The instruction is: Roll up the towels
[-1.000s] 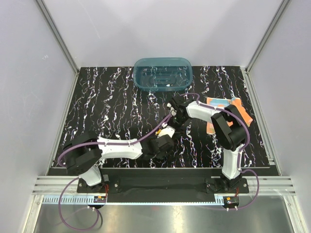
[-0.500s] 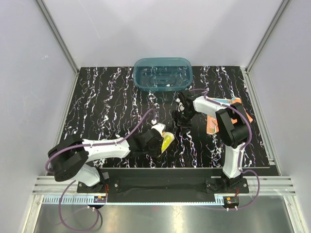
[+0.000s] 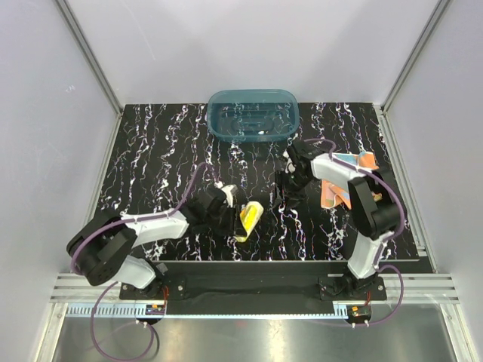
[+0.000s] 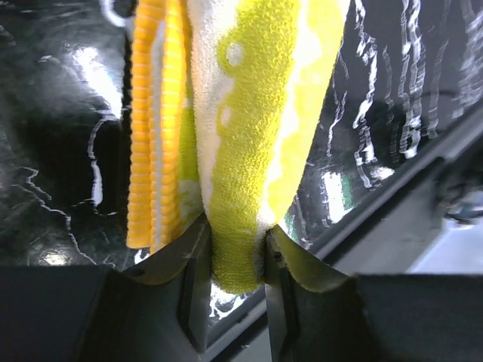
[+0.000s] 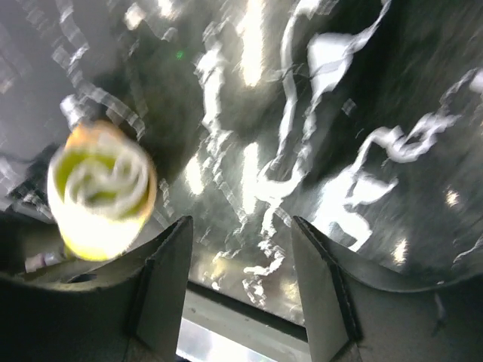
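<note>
Seen from above, a black marbled table (image 3: 151,166) holds a teal translucent plastic tub (image 3: 253,115) at the back. An orange striped cloth towel (image 3: 341,181) lies at the right, half hidden by the right arm (image 3: 362,204). Near the front, the left gripper (image 3: 238,218) clamps the rolled yellow terry towel (image 3: 250,219); its wrist view shows the fingers (image 4: 192,279) pinching it. The right gripper (image 5: 241,222) gapes empty, and its blurred view shows the roll's spiral end.
</note>
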